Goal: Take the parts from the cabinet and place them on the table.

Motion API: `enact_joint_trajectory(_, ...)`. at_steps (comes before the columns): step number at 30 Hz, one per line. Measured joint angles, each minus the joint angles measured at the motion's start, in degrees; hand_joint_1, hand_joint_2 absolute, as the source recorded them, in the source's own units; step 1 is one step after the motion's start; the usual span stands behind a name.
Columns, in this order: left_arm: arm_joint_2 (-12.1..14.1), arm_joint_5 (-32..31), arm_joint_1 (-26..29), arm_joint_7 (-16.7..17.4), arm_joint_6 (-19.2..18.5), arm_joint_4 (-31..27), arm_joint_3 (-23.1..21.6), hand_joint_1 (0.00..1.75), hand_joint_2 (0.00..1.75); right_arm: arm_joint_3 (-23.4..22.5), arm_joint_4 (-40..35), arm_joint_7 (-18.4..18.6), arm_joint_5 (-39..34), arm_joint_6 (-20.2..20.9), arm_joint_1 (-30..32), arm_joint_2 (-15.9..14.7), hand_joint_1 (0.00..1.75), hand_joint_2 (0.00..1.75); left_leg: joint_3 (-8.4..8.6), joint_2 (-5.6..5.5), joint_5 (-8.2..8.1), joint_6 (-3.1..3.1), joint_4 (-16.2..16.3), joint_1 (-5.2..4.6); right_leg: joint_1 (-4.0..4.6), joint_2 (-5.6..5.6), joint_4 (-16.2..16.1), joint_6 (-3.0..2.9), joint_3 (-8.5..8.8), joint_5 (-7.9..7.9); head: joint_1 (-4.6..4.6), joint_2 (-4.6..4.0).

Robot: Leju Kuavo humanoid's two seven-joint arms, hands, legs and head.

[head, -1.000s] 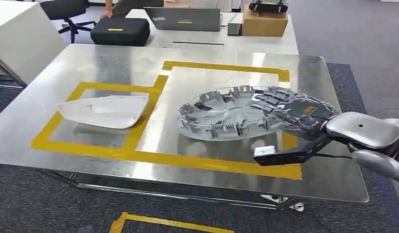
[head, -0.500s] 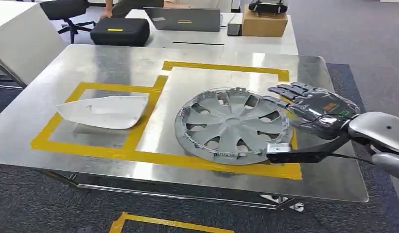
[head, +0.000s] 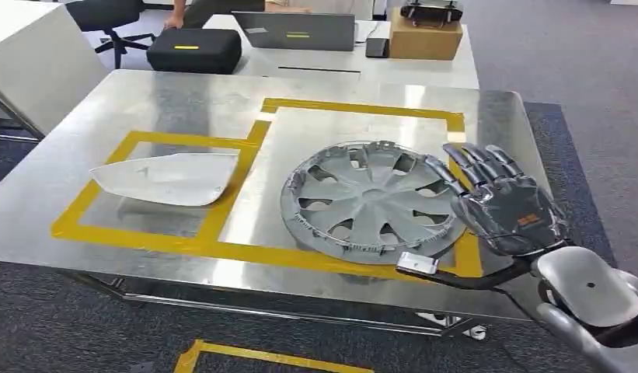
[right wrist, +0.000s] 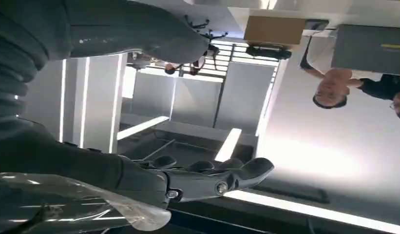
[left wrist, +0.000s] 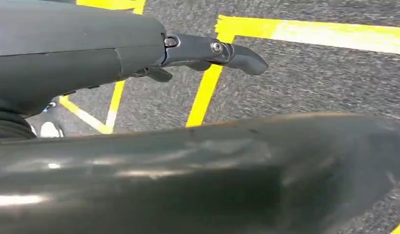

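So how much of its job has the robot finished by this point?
Two parts already lie on the shiny metal table: a white curved shell in the left yellow-taped box and a grey spoked wheel cover lying flat in the right box. Nothing is in hand; the right hand hovers open beside the cover. The cabinet is out of sight, so what remains is unclear.

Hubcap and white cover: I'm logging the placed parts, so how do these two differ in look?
The hubcap is grey, round and spoked with cut-out openings; the white cover is pale, smooth and unbroken, tapering to a point. The hubcap lies in the larger taped box, the white cover in the smaller one. Both rest flat on the metal table.
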Motion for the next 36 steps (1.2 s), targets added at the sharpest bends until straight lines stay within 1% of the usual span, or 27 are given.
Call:
enact_joint_trajectory(3,0.0,-0.15,0.0,-0.42,-0.02,-0.02,-0.15,0.0,0.0,-1.9,-0.57,-0.31,1.62,-0.94,2.45,1.57,0.0,0.0,0.0,0.0,0.0,0.0,0.01,-0.02,-0.02,0.01,0.0,0.01,0.0,0.0,0.0,0.0)
enact_joint_trajectory(10,0.0,-0.44,0.0,-0.59,0.24,0.0,-0.66,0.0,0.0,-3.72,-1.81,-0.33,3.39,-2.1,5.62,4.15,0.0,0.0,0.0,0.01,0.0,0.0,0.02,-0.04,-0.04,0.01,0.0,0.01,-0.01,0.01,-0.02,0.0)
enact_joint_trajectory(18,0.0,-1.01,0.0,-0.31,0.57,-0.02,-1.14,0.0,0.0,-4.6,-2.51,-0.57,3.85,-2.41,7.36,6.02,0.0,0.0,-0.01,0.01,-0.04,0.05,0.11,-0.12,-0.18,0.01,-0.02,0.06,0.0,0.04,0.0,0.0)
enact_joint_trajectory(23,0.07,-1.01,0.01,-0.13,0.7,-0.02,-1.22,0.0,0.0,-4.64,-2.51,-0.72,3.94,-2.41,7.88,6.74,0.0,0.0,-0.11,0.01,-0.19,0.3,0.33,-0.29,-0.32,0.02,-0.02,0.19,0.0,0.09,-0.02,0.0)
enact_joint_trajectory(27,0.07,-1.01,0.02,-0.13,0.74,-0.02,-1.38,0.0,0.0,-4.64,-2.51,-0.72,3.96,-2.41,7.96,7.08,0.0,0.0,-0.39,0.01,-0.44,0.75,0.88,-0.35,-0.38,0.01,-0.02,0.62,0.0,0.13,-0.02,0.0)
enact_joint_trajectory(29,0.07,-1.01,0.03,-0.11,0.74,-0.02,-1.4,0.0,0.0,-4.66,-2.54,-0.72,3.96,-2.41,7.96,7.19,0.0,0.0,-0.55,0.0,-0.2,1.12,1.19,-0.45,-0.48,0.01,-0.11,1.15,0.05,0.54,-0.02,0.0)
enact_joint_trajectory(30,0.07,-1.01,0.0,-0.13,0.74,-0.02,-1.4,0.0,0.0,-4.68,-2.69,-0.74,3.96,-2.43,7.96,7.24,0.0,0.0,-0.55,0.0,0.04,1.42,0.97,-0.49,-0.48,0.01,-0.3,1.46,0.13,0.74,-0.04,0.0)
enact_joint_trajectory(31,0.04,-1.01,-0.03,-0.11,0.74,-0.02,-1.42,0.0,0.0,-4.73,-2.82,-0.75,3.98,-2.45,7.97,7.24,0.0,0.0,-0.41,0.24,0.77,2.03,-0.04,0.12,-0.54,0.09,-0.04,1.65,-0.04,0.01,0.0,0.0)
enact_joint_trajectory(32,0.0,-1.01,-0.08,-0.13,0.79,0.0,-1.46,0.0,0.0,-4.75,-2.84,-0.72,3.96,-2.49,7.98,7.26,0.0,0.0,-0.52,0.43,1.07,2.34,-0.29,0.07,-0.52,0.3,1.03,1.68,-0.9,-1.59,0.02,0.0)
enact_joint_trajectory(33,0.04,-1.01,-0.11,-0.11,0.9,-0.02,-1.49,0.0,0.0,-4.83,-2.86,-0.73,3.98,-2.49,7.97,7.26,0.0,1.75,-0.79,0.44,1.25,2.61,-0.29,0.08,-0.47,0.5,4.22,1.67,-2.09,-4.13,0.2,0.0)
enact_joint_trajectory(34,0.04,-1.01,-0.09,-0.11,0.9,-0.02,-1.49,0.0,0.0,-4.97,-2.86,-0.72,3.98,-2.49,8.08,7.26,0.0,1.75,-1.1,0.47,1.4,2.63,-0.29,0.05,-0.51,0.61,9.1,1.82,-3.89,-6.83,0.24,0.0)
enact_joint_trajectory(35,0.0,-1.01,-0.07,-0.11,0.92,-0.02,-1.49,0.0,0.0,-5.05,-2.86,-0.72,3.98,-2.49,8.29,7.26,0.0,1.75,-1.45,0.5,1.6,2.64,-0.27,0.01,-0.5,0.64,14.03,2.0,-5.75,-9.06,0.18,0.0)
enact_joint_trajectory(36,0.0,-1.03,-0.06,-0.11,0.96,-0.02,-1.49,0.0,0.0,-5.08,-2.84,-0.75,3.98,-2.47,8.52,7.26,0.0,1.75,-1.8,0.54,1.85,2.58,-0.25,0.01,-0.49,0.66,17.32,2.13,-6.85,-10.08,0.24,0.0)
